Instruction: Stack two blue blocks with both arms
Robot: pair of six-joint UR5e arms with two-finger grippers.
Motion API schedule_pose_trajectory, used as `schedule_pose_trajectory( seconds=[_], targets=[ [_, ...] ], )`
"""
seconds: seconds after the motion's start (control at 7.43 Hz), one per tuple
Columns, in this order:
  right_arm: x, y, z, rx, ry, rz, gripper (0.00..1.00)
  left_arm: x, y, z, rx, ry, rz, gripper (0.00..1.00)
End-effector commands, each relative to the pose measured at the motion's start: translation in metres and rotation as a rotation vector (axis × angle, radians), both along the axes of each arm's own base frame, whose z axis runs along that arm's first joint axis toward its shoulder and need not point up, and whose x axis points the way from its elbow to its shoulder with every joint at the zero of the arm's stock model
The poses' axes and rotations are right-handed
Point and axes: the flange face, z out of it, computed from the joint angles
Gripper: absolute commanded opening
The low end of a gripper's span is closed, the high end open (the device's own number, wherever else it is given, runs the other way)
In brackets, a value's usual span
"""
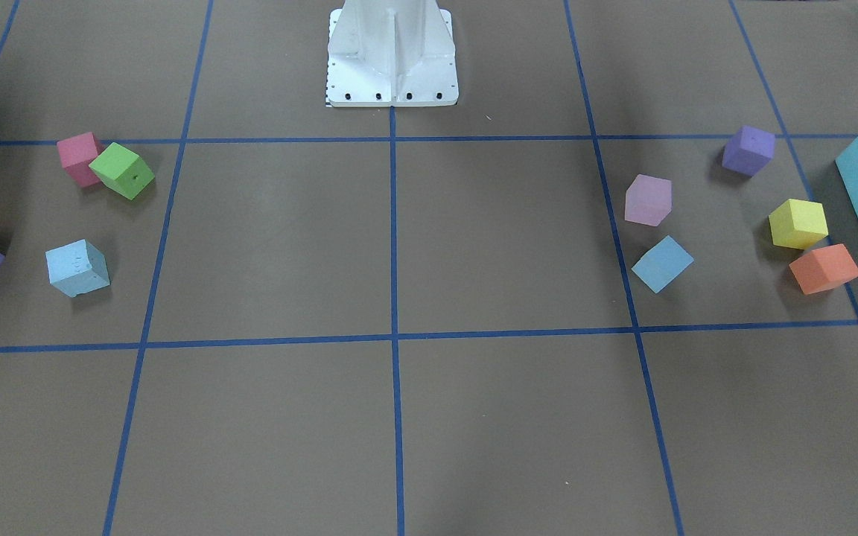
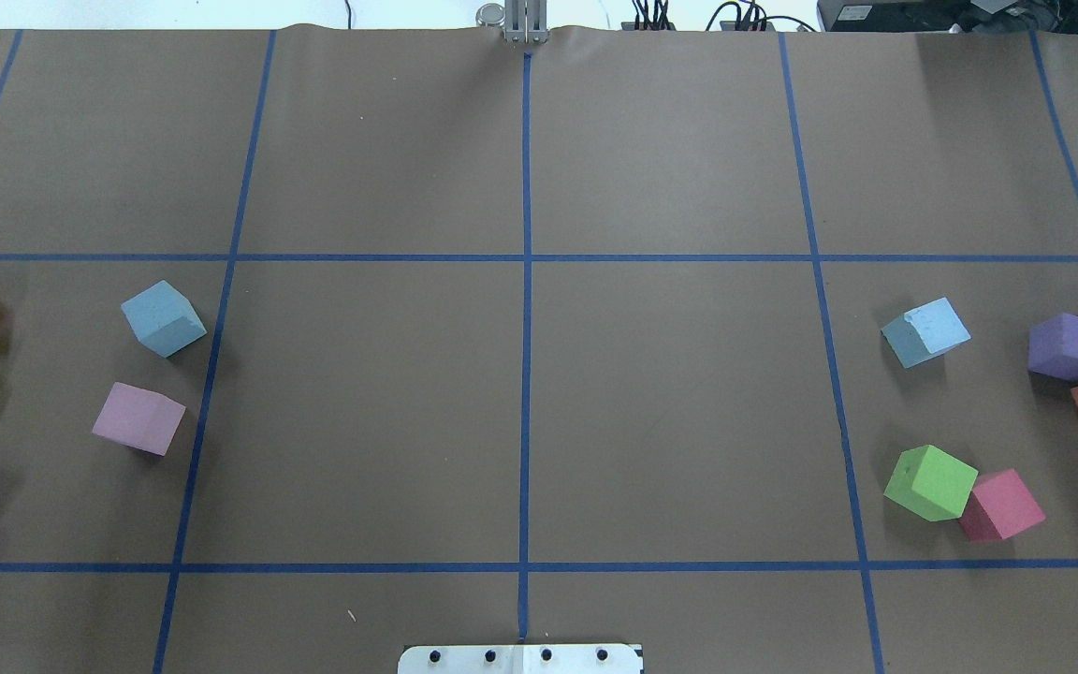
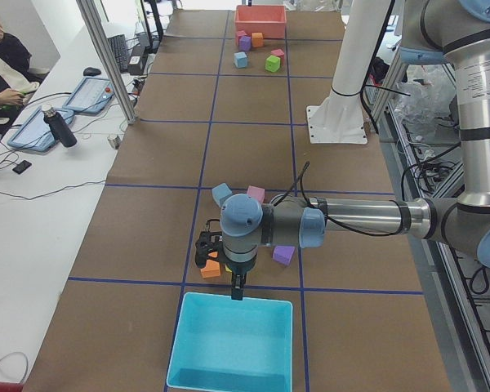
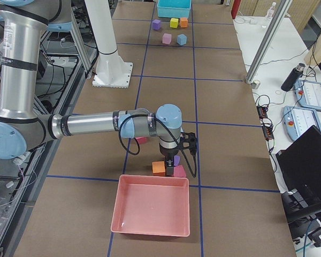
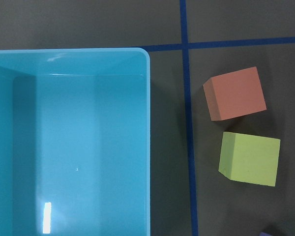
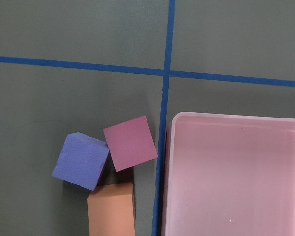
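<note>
– Blue blocks point(image 2: 163, 318) point(image 2: 925, 332) both lie flat on the table point(image 2: 670, 421), nothing stacked and nothing held. We call this the very start, with the approach not begun. Where are the arms?

– Biggest first. The left arm point(image 3: 351, 216) reaches over the table's left end and the right arm point(image 4: 91, 124) over the right end, each well apart from its block. The left gripper point(image 3: 238, 290) hangs by the turquoise box point(image 3: 229, 376), the right gripper point(image 4: 173, 159) by the pink tray point(image 4: 150, 209). Only the side views show them, so we cannot tell whether the jaws are apart or together.

– And the blocks?

– The smooth blue block point(image 1: 662, 263) is on the robot's left, near a lilac cube point(image 1: 648, 199). The dented blue block point(image 1: 77, 268) is on its right, near a green cube point(image 1: 122, 170). The whole middle of the table lies between them.

– Next move?

– We judge each arm must swing inward to its own block. Both cubes sit skewed to the tape lines point(image 2: 526, 374), so each wrist must turn before coming down with the jaws straddling. Then one block goes down mid-table and the other on top.

– View differences?

– Overhead and front show both blocks but no arms; the side views show the arms. The left wrist sees only the box, an orange cube point(image 5: 235, 93) and a yellow cube point(image 5: 250, 158). The right wrist sees the tray, a purple cube point(image 6: 81, 161) and a magenta cube point(image 6: 130, 143). We see neither blue block clearly there. The dents read only in overhead and front.
</note>
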Motion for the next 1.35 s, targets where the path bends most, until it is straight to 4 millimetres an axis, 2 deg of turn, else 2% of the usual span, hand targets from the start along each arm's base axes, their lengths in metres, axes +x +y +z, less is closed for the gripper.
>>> schedule_pose_trajectory(
  seconds=[0.0,0.27,0.4,0.54,0.67,0.81,1.08,1.21],
  targets=[
    [0.000,-0.001,-0.002,0.001,-0.005,0.001,1.00,0.000,0.000,-0.003,0.004,0.000,0.000,0.98],
    [-0.005,-0.012,-0.012,0.025,-0.011,-0.005,1.00,0.000,0.000,-0.002,0.003,0.000,-0.001,0.98],
    [-0.021,-0.027,-0.026,0.082,-0.016,-0.036,1.00,0.000,0.000,-0.002,0.003,0.000,0.000,0.98],
    [-0.068,-0.040,-0.038,0.130,-0.026,-0.125,1.00,0.000,0.001,-0.001,0.001,0.000,0.000,0.98],
    [-0.103,-0.057,-0.057,0.139,-0.040,-0.154,1.00,0.000,0.001,-0.001,0.000,0.000,-0.001,0.98],
    [-0.145,-0.061,-0.069,0.156,-0.050,-0.222,1.00,0.000,0.001,0.000,0.000,0.000,0.000,0.98],
    [-0.210,-0.072,-0.096,0.201,-0.067,-0.330,1.00,0.000,0.001,0.000,-0.001,0.000,-0.001,0.98],
    [-0.234,-0.076,-0.101,0.167,-0.076,-0.321,1.00,0.000,0.001,0.001,-0.003,0.000,-0.001,0.98]
  ],
)
